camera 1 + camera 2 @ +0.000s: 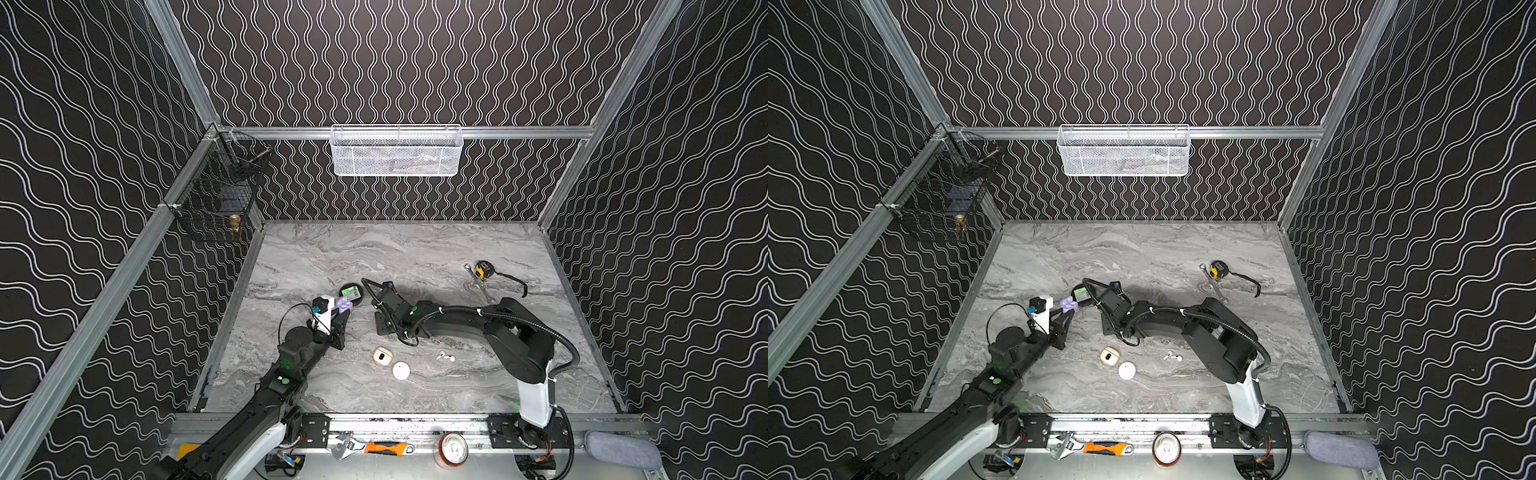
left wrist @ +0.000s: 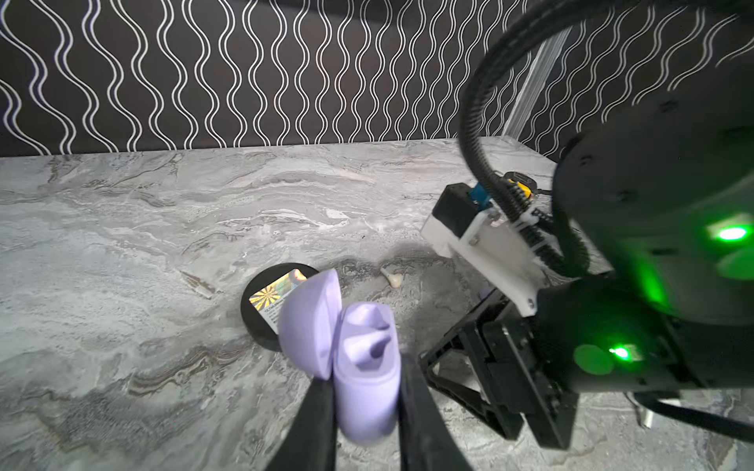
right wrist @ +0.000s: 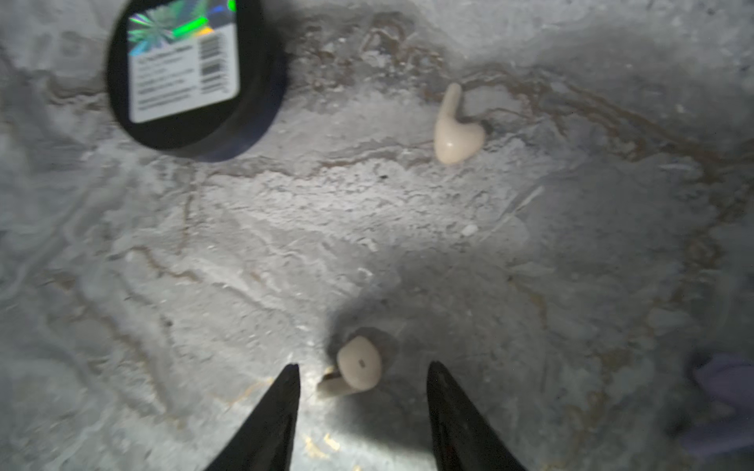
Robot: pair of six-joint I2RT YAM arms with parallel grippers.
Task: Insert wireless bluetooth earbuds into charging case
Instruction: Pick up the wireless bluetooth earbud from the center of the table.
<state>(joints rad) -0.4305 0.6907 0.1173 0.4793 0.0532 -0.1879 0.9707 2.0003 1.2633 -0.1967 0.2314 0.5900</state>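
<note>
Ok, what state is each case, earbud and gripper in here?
Lilac case: lid open, clamped in left gripper.
Right gripper: open, straddling a cream earbud, not touching.
Second cream earbud: loose on table.
White earbuds: loose on table.
White case: closed.
Cream case: open or shut unclear.

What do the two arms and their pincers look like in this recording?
The left arm and right arm are black jointed links, each with a white shell near the base and green status lights. Each wrist carries a white camera mount. A ribbed black cable runs along the right arm. The left pincer and right pincer have slim, black, tapering fingers.
</note>
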